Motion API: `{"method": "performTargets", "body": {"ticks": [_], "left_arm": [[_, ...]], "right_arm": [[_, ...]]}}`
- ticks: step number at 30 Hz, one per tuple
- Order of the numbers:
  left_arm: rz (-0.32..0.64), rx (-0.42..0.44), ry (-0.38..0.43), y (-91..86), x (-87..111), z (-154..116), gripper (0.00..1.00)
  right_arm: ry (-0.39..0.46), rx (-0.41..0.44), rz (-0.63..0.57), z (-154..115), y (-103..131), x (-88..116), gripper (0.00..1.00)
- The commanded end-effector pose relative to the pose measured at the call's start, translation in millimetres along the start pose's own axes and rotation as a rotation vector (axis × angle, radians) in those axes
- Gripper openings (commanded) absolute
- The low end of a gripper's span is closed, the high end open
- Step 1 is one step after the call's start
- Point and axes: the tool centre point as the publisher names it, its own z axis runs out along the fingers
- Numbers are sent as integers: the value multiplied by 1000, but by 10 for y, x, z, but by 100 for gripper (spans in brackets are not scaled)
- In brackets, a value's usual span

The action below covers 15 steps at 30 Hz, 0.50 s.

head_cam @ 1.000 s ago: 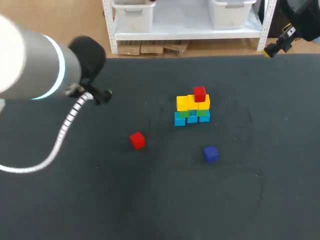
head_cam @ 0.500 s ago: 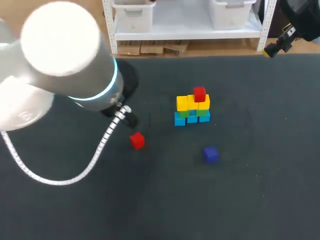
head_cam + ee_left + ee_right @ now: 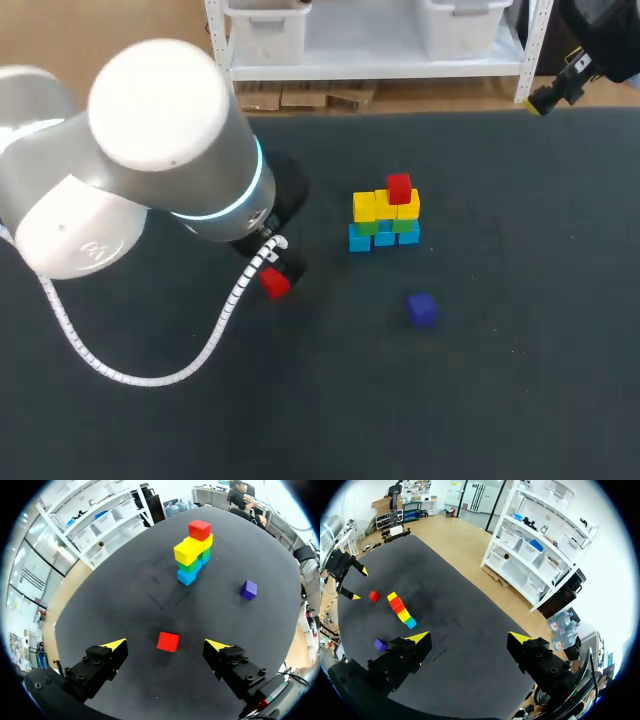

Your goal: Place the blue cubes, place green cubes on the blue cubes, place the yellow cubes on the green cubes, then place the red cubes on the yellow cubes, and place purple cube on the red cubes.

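In the head view, the grey left arm (image 3: 150, 170) hides its own end effector and part of the loose red cube (image 3: 275, 286) on the dark worktop (image 3: 500, 400). In the left wrist view, the left end effector (image 3: 165, 644) is wide open and holds nothing. This cube lies between its yellow tips, apart from both. The stack of blue, green and yellow cubes (image 3: 385, 218), topped by one red cube, stands ahead, and the purple cube (image 3: 421, 308) lies near it. The right end effector (image 3: 468, 636) is wide open and empty, well apart from all cubes.
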Motion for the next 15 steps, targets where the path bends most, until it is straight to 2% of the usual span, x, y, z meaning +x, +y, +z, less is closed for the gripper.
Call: {"method": "performTargets", "body": {"ticks": [1, 8, 15], "left_arm": [[44, 86, -5, 45, 60, 55, 100], [100, 195, 57, 7, 97, 132, 100], [175, 233, 107, -44, 99, 238, 100]], "right_arm": [[0, 4, 1, -4, 8, 5, 100], [0, 4, 1, -4, 8, 5, 100], [0, 4, 1, -4, 8, 5, 100]]}}
